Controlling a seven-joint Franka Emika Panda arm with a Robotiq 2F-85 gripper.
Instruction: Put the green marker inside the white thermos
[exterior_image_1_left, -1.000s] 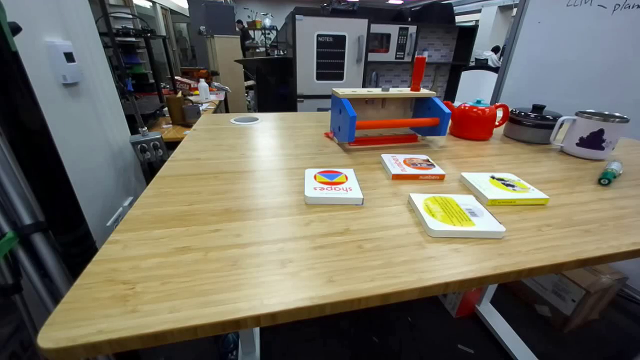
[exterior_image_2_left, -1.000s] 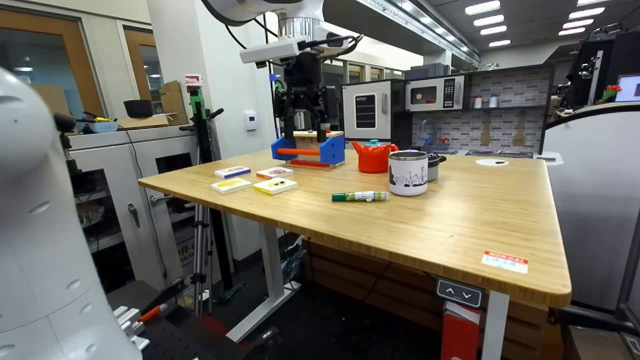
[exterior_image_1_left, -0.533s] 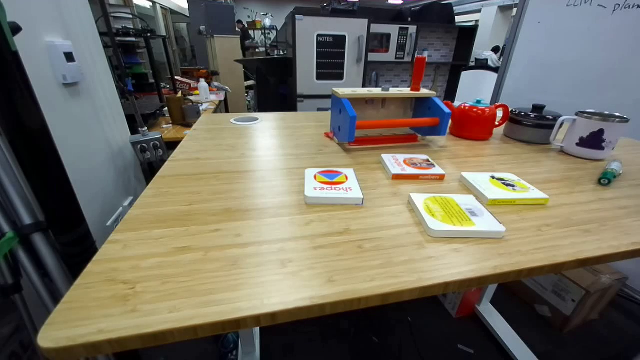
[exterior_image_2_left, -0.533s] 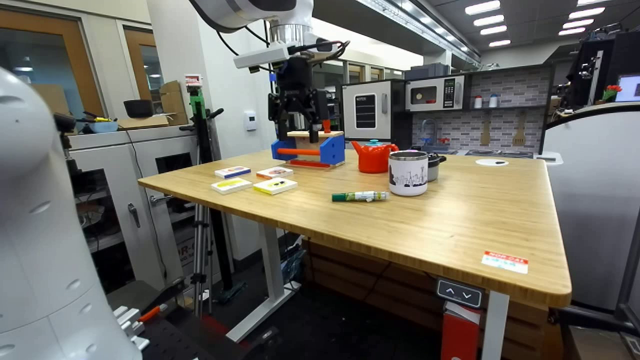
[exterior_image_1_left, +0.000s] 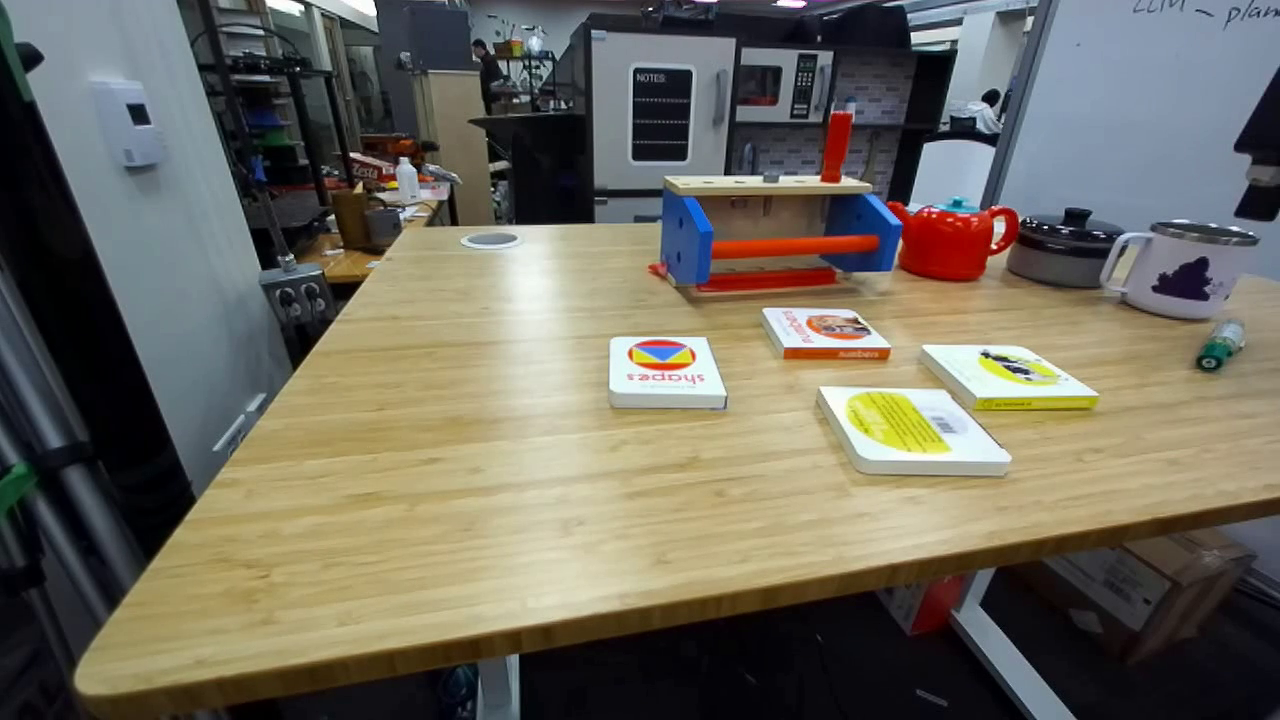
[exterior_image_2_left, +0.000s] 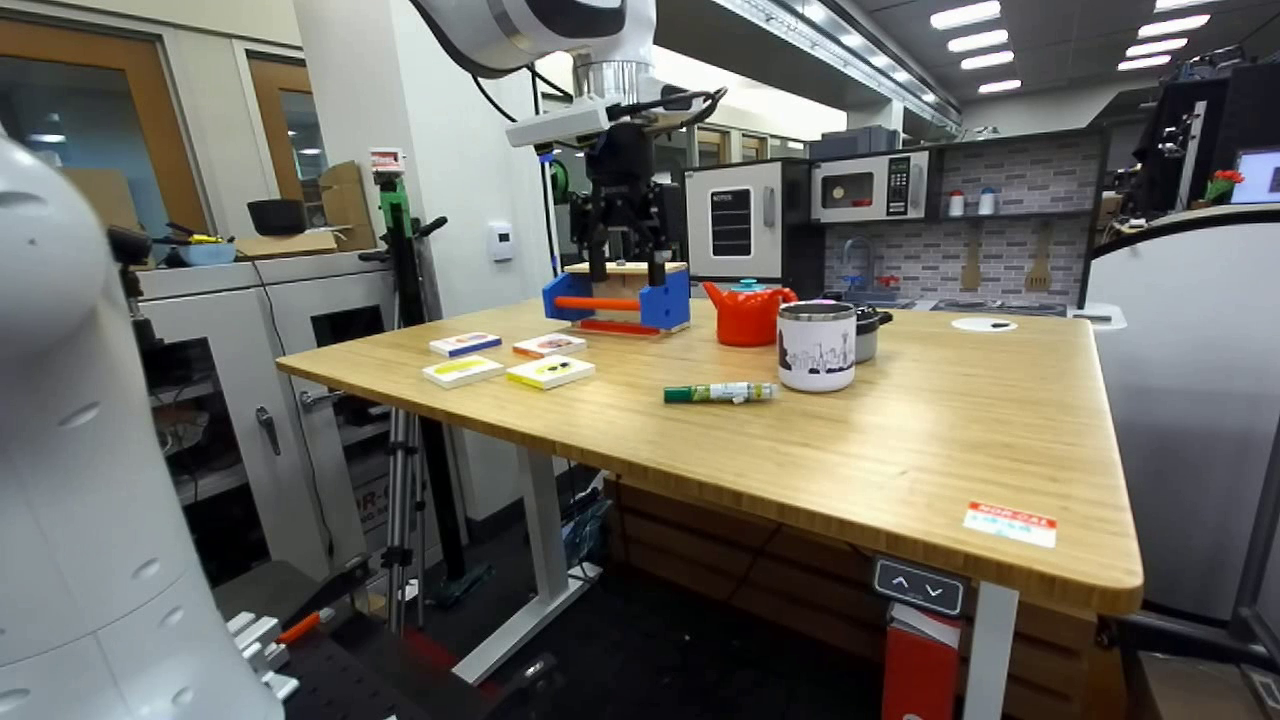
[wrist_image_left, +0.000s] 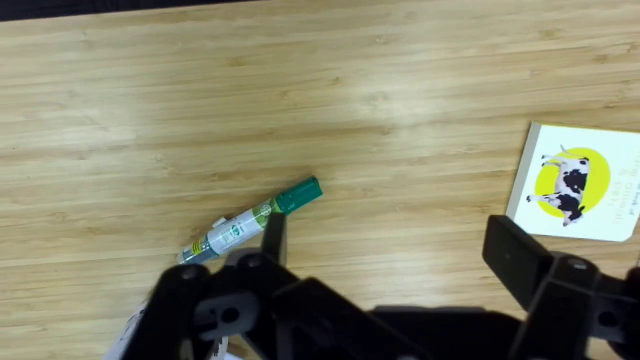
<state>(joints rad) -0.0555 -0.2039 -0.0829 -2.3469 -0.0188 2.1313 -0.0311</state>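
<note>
The green marker lies on the table with a dark green cap, a white label and a clear end, in both exterior views (exterior_image_1_left: 1220, 346) (exterior_image_2_left: 720, 393) and the wrist view (wrist_image_left: 237, 231). The white thermos is a mug-like vessel with a metal-grey rim, standing upright near the marker's clear end, in both exterior views (exterior_image_1_left: 1185, 270) (exterior_image_2_left: 816, 350); a sliver of it shows at the lower left of the wrist view. My gripper (wrist_image_left: 390, 245) is open and empty, above the table, and also shows in an exterior view (exterior_image_2_left: 627, 272). Its left finger overlaps part of the marker in the wrist view.
A red teapot (exterior_image_1_left: 950, 243) and a grey pot with a black lid (exterior_image_1_left: 1067, 248) stand near the thermos. A blue and wooden toy bench (exterior_image_1_left: 770, 240) stands at the back. Several small board books, including the cow book (wrist_image_left: 570, 182), lie beyond the marker's cap end.
My open gripper shifts slightly left, then back right and a little lower in an exterior view. Part of it now enters at another exterior view's right edge. The marker and thermos stay put.
</note>
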